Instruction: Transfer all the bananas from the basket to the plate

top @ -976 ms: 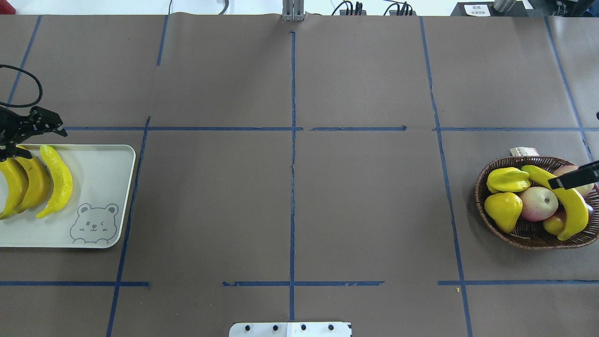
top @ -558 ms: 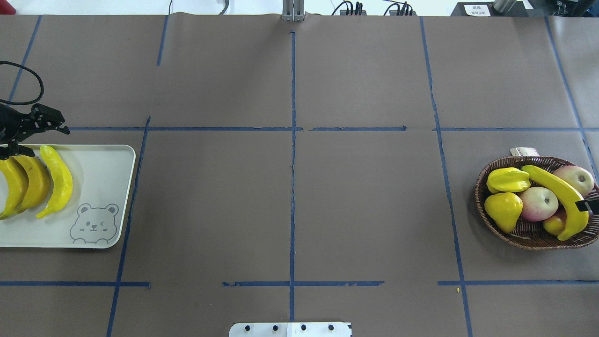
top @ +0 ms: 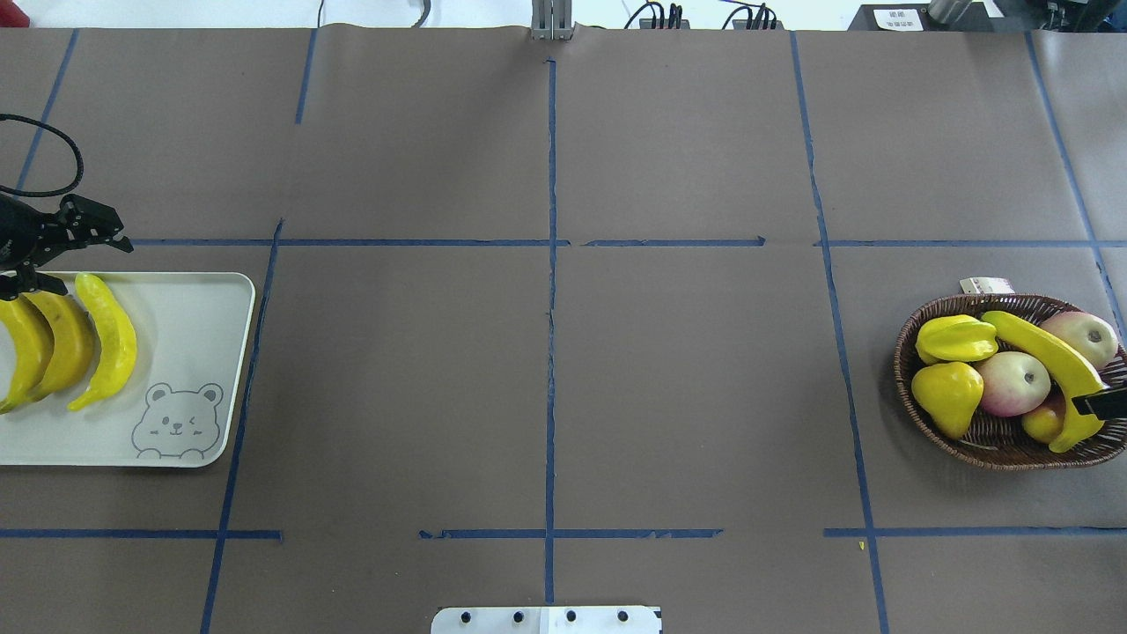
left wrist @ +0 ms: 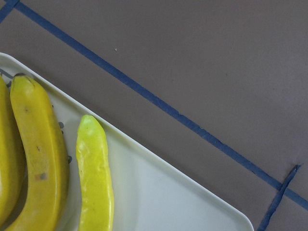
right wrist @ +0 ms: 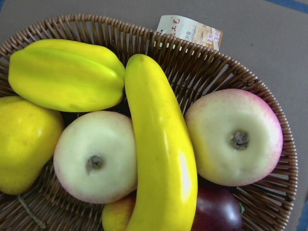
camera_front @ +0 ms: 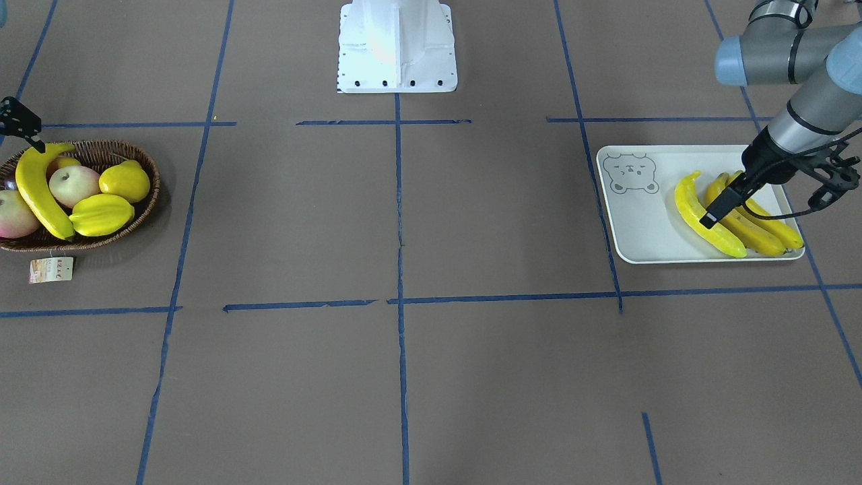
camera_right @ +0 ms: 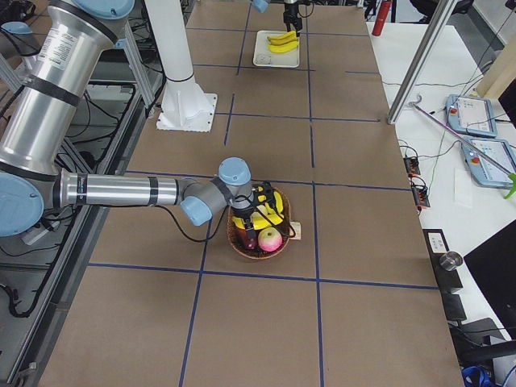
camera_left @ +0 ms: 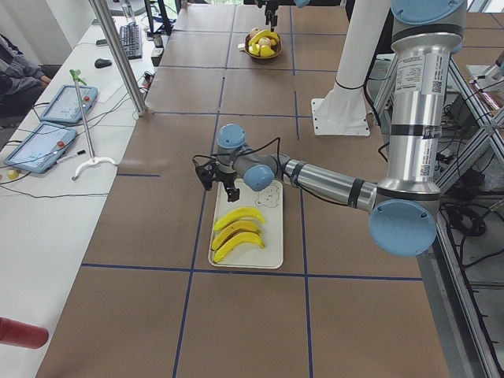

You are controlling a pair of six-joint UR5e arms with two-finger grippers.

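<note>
The right gripper [top: 1101, 403] has slid toward the lower end of the last banana [top: 1039, 346] in the basket [top: 903, 370]. Its opening is wide. Gripped there, the banana may pivot and slip. The left gripper [top: 84, 261] hangs open, empty.

1. The left arm [camera_front: 801, 114] reaches low over the surface's left end. The left claw [top: 92, 264] points down, fingers spread wide and holding nothing.
2. The right claw [top: 1105, 403] enters at the right edge. Only one finger shows, but its spread is wide.

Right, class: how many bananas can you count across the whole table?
4. Three bananas lie side by side on the plate; the fourth banana lies in the basket. None appears hidden.
</note>
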